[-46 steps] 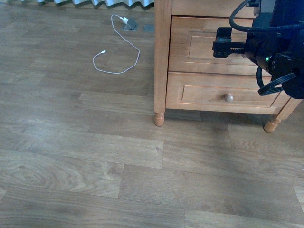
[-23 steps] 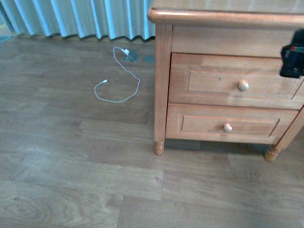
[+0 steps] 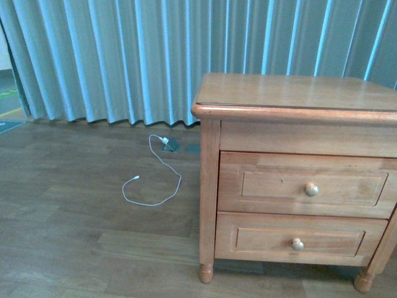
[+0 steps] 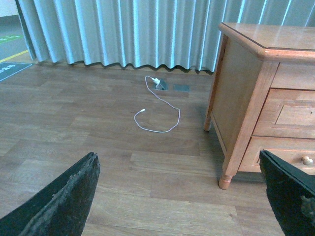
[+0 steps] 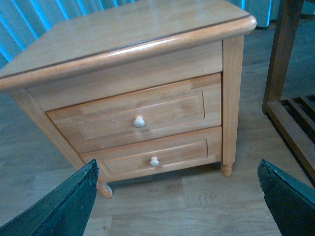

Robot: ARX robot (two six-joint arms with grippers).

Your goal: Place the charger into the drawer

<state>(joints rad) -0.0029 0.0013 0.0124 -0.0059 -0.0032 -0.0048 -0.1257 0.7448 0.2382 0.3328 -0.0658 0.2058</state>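
Two drawers: upper drawer [image 3: 307, 185] closed | two knobs [image 3: 311, 189] | both grippers' fingers spread, empty

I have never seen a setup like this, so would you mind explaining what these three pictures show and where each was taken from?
This is a two-armed robot, and each picture comes from one of its cameras. The front view looks ahead from its body at a wooden nightstand before a curtain; neither arm shows there. Its upper drawer and lower drawer are both shut. A thin white cable lies on the floor. The other two pictures come from cameras on the wrists. The dark shapes at their lower corners are the fingers of the left gripper and right gripper, spread wide and holding nothing. The charger is visible.
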